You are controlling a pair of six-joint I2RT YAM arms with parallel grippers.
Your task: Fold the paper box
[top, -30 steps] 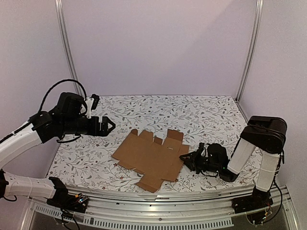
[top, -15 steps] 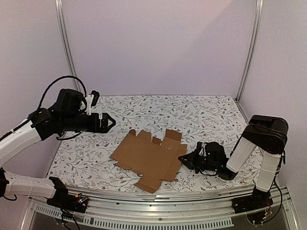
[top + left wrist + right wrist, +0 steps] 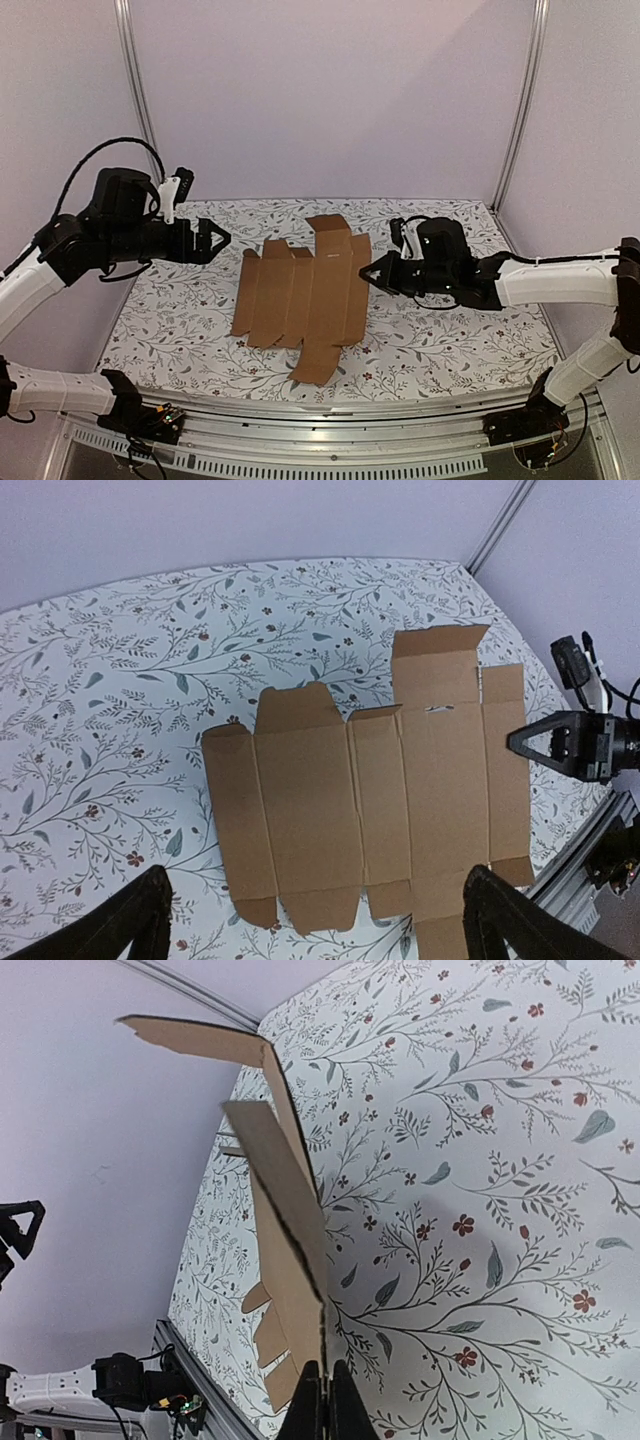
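Top external view: the right gripper (image 3: 368, 272), a second ago low beside the plain brown die-cut cardboard sheet (image 3: 300, 295), now pinches its right edge, lifted above the floral tabletop (image 3: 450, 345) mid-table; the left gripper (image 3: 218, 240) hangs wide open. Folding can likely begin.

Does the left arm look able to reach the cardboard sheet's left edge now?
Probably yes. The open left gripper hovers beside the cardboard sheet, only bare table between them. The right gripper is shut on the opposite edge, out of the way.
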